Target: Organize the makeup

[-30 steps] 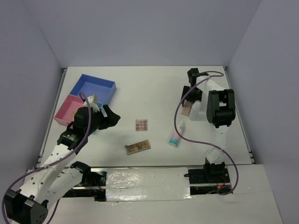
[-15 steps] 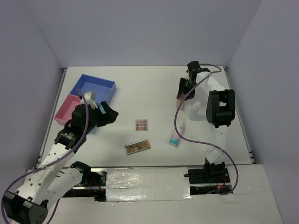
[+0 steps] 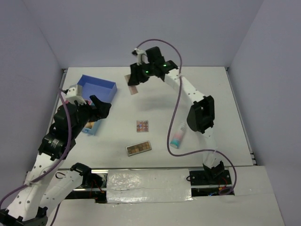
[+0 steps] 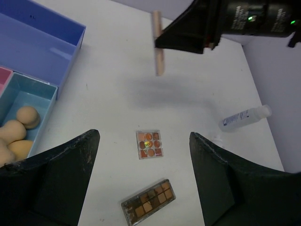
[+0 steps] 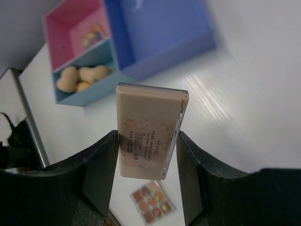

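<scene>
My right gripper (image 3: 134, 81) is shut on the beige compact (image 3: 133, 86) and holds it in the air just right of the blue compartment (image 3: 96, 88) of the tray. In the right wrist view the compact (image 5: 149, 132) stands upright between the fingers (image 5: 101, 169). In the left wrist view it shows edge-on (image 4: 159, 43). My left gripper (image 3: 99, 112) is open and empty, raised beside the tray. Below it lie a square palette (image 4: 149, 144) and a long palette (image 4: 147, 207). Peach sponges (image 4: 19, 132) fill the teal compartment. The white bottle (image 4: 244, 117) lies to the right. The tube (image 3: 177, 136) lies near the right arm.
The tray's pink compartment (image 5: 75, 23) holds a small multicolour palette (image 5: 92, 33). The right arm (image 3: 200, 115) stretches across the table's back and hides the bottle in the top view. Grey walls close in the table on three sides.
My right arm has swung from the table's right side to the back left, carrying the compact in the air towards the tray. My left arm has drawn back and risen near the tray.
</scene>
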